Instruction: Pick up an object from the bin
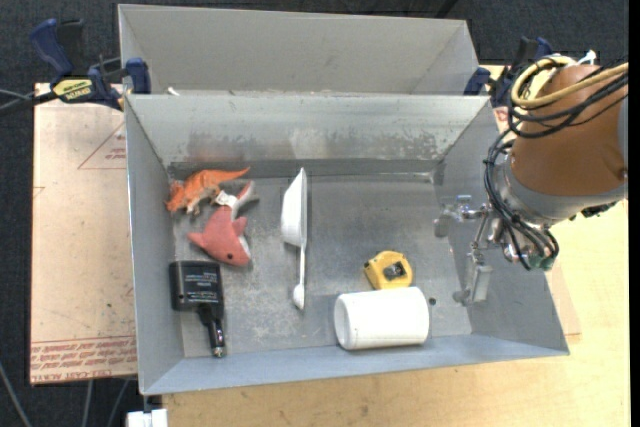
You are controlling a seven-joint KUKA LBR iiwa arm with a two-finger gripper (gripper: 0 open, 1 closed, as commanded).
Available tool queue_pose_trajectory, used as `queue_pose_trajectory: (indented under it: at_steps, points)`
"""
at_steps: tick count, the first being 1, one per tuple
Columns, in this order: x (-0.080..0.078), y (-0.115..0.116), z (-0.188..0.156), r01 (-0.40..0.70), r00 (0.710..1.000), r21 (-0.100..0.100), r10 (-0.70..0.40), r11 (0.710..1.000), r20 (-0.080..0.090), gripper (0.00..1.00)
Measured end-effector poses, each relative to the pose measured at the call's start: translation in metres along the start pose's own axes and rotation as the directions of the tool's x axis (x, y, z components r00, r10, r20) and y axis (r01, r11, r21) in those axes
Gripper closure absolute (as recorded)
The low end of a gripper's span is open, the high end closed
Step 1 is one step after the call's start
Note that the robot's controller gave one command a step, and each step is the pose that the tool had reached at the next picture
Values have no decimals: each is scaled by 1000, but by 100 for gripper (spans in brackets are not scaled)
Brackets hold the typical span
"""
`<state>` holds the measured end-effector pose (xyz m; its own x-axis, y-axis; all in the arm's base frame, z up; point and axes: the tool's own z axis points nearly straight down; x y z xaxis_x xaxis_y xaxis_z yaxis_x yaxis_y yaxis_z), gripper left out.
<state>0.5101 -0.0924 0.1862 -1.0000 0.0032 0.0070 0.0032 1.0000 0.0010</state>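
My gripper (456,256) hangs by the bin's right wall, open, with nothing between its fingers. The thing nearest to it is a small yellow tape measure (387,270), lying on the floor a little to its left. A white cylinder (382,318) lies on its side at the front wall, just below the tape measure and to the gripper's lower left. The gripper touches neither of them.
A white ladle (294,227) lies lengthwise in the bin's middle. At the left are an orange toy dinosaur (205,187), a pink soft toy (222,241) and a black device (198,288) with a handle. The arm's orange cover and cables overhang the right rim.
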Motion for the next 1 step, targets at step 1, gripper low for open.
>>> queue_pose_trajectory:
  at_steps: [1]
  points:
    - [-2, 1, -5, 3, 1000, 1, -3, 1000, 8, 0]
